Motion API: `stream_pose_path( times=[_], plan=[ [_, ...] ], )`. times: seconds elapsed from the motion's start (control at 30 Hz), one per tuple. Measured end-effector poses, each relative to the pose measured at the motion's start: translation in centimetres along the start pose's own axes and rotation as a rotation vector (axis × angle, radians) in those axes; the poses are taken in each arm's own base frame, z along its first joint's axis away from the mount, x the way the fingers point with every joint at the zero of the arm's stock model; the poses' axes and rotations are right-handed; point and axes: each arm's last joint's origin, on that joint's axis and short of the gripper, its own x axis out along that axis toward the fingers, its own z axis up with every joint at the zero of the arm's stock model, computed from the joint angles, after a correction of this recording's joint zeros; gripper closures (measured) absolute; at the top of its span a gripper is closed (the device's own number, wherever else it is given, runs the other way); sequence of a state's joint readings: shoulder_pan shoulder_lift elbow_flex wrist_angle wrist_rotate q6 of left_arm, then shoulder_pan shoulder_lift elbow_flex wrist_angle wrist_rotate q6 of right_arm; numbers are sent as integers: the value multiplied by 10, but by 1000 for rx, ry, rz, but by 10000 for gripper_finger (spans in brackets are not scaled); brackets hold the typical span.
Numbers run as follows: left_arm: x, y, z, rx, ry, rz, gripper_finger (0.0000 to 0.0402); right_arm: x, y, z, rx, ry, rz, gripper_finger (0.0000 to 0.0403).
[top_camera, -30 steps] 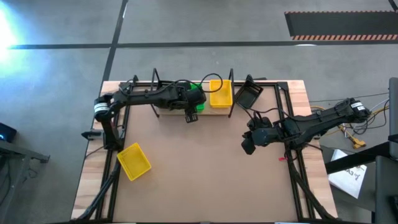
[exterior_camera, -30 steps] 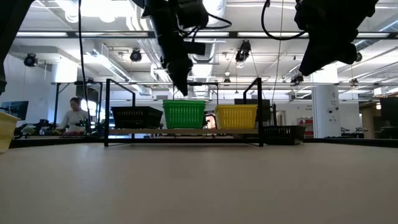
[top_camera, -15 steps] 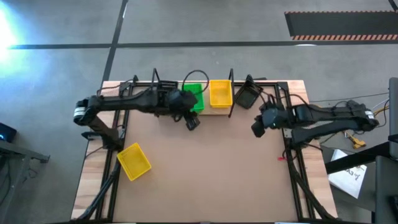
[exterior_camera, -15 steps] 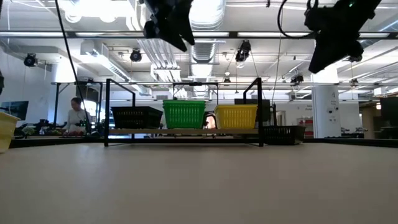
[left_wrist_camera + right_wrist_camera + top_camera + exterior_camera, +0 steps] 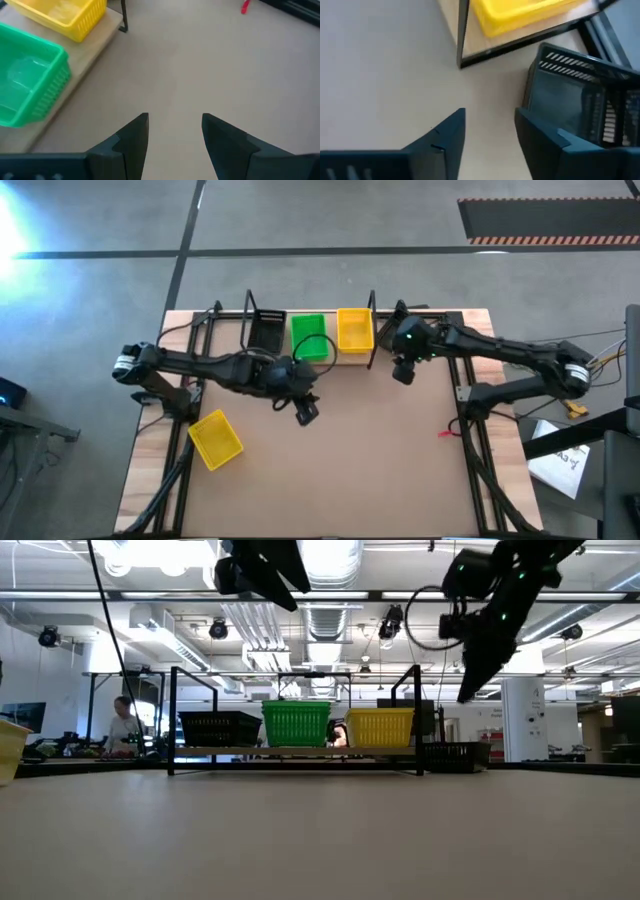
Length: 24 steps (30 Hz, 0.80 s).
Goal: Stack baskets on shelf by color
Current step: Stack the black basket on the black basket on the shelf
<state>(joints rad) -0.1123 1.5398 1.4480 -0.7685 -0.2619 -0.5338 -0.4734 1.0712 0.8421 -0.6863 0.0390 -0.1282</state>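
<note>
The shelf stands at the table's far edge and carries, from left to right, a black basket, a green basket and a yellow basket. Another black basket sits on the table just right of the shelf. A second yellow basket lies near the table's left edge. My left gripper hovers open over bare table in front of the shelf. My right gripper hangs open above the table beside the loose black basket, its fingers touching nothing.
A small red object lies on the table's right part. The shelf's black wire upright stands between the shelf's yellow basket and the loose black basket. Bare tabletop spreads across the middle and near side. A person shows far behind the table.
My left gripper has risen from just above the green basket and drawn back toward the table's near edge. My right gripper has swung from the table's right middle toward the far edge, coming down beside the black basket next to the shelf.
</note>
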Motion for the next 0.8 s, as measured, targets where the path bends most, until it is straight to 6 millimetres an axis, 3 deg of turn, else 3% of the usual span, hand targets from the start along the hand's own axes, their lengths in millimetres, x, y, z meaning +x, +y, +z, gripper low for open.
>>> stream_pose_path(
  times=[0.2,0.43,0.63,0.8],
  plan=[
    [-3,-9,-6,-38,6,-17,233,38,-16,-1,-123,108,-23,211],
    [-6,-16,-13,-76,29,-24,233,71,-40,-11,-50,157,-58,222],
    [-7,-19,-15,-93,40,-24,233,83,-53,-16,-6,179,-72,268],
    [-7,-19,-16,-93,42,-23,233,81,-53,-18,20,197,-62,354]
  ],
)
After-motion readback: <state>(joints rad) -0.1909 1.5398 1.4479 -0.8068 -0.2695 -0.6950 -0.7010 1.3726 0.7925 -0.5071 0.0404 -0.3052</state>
